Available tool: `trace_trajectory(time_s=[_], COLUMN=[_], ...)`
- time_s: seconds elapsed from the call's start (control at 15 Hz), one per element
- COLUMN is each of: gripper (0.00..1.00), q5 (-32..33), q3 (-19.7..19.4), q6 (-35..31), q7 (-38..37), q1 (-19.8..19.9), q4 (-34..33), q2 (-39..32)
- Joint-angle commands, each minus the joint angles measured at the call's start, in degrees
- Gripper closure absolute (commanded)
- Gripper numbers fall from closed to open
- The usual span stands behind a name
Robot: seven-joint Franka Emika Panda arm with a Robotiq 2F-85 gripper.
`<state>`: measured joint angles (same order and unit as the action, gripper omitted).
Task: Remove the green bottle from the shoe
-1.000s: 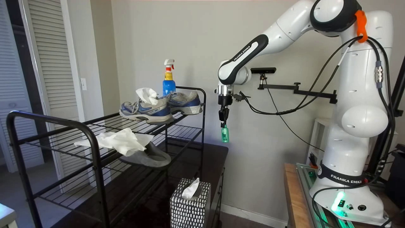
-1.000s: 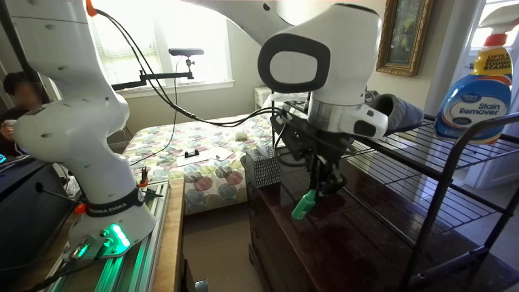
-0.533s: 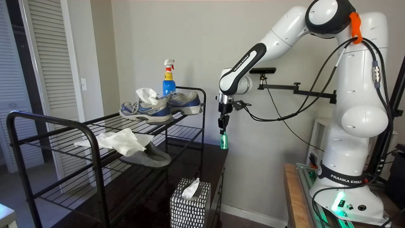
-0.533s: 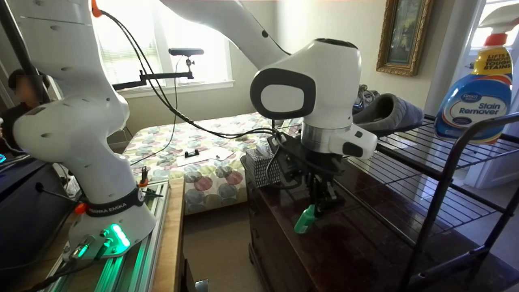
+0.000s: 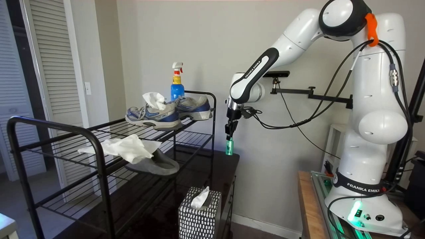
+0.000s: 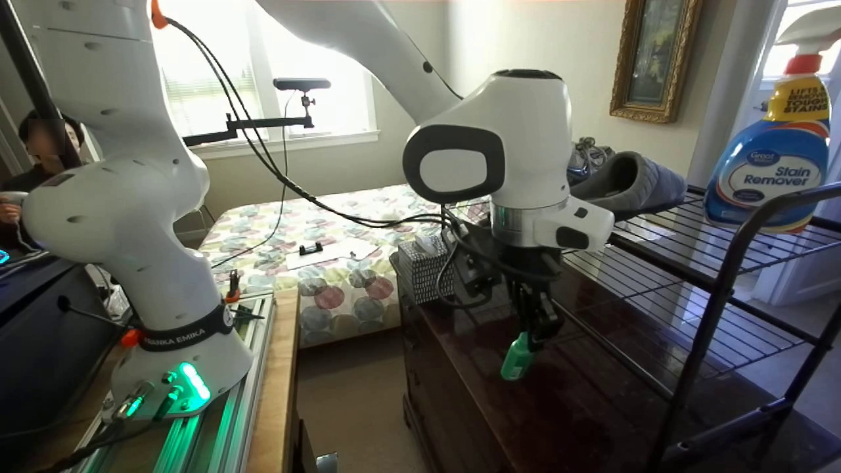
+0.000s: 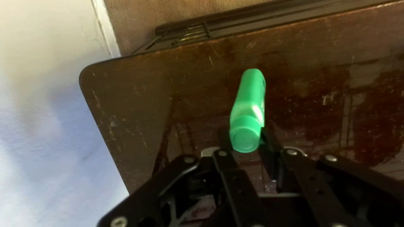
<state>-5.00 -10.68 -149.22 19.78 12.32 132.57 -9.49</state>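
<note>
My gripper (image 5: 229, 137) is shut on the green bottle (image 5: 229, 147) by its cap end, also in the other exterior picture, where the gripper (image 6: 531, 336) holds the bottle (image 6: 517, 359). In the wrist view the bottle (image 7: 250, 97) lies between the fingertips (image 7: 246, 138), its body pointing down over the dark dresser top (image 7: 151, 85). I cannot tell the exact gap below it. A grey-blue sneaker (image 5: 156, 117) and a second shoe (image 5: 196, 108) sit on the rack's upper level. A grey slipper (image 5: 161, 165) sits nearer. A grey shoe (image 6: 634, 184) shows in an exterior view.
The black wire rack (image 5: 99, 166) stands on the dresser beside the gripper. A stain remover spray bottle (image 6: 769, 157) stands on the rack. White tissues (image 5: 129, 149) lie over the slipper. A patterned tissue box (image 5: 201, 212) stands on the dresser. The dresser's edge (image 7: 221, 39) is close to the bottle.
My gripper has moved down with the green bottle, then slightly toward the rack. The bottle stays in the fingers. The shoes, rack and tissue box have not moved.
</note>
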Motion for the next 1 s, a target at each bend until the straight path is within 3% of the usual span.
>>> trace_trajectory(time_s=[0.0,0.47,0.93], gripper=[0.93,0.93,0.93], q5=[3.71,13.22,13.93], q3=[0.01,-3.69,-4.6], q6=[-9.12,-15.85,-17.28], q7=[-6.36,-16.08,-19.46], q1=[-0.93,-3.07,-4.79], q4=[2.33,3.8,3.7], q2=[-2.24,-5.94,-8.27])
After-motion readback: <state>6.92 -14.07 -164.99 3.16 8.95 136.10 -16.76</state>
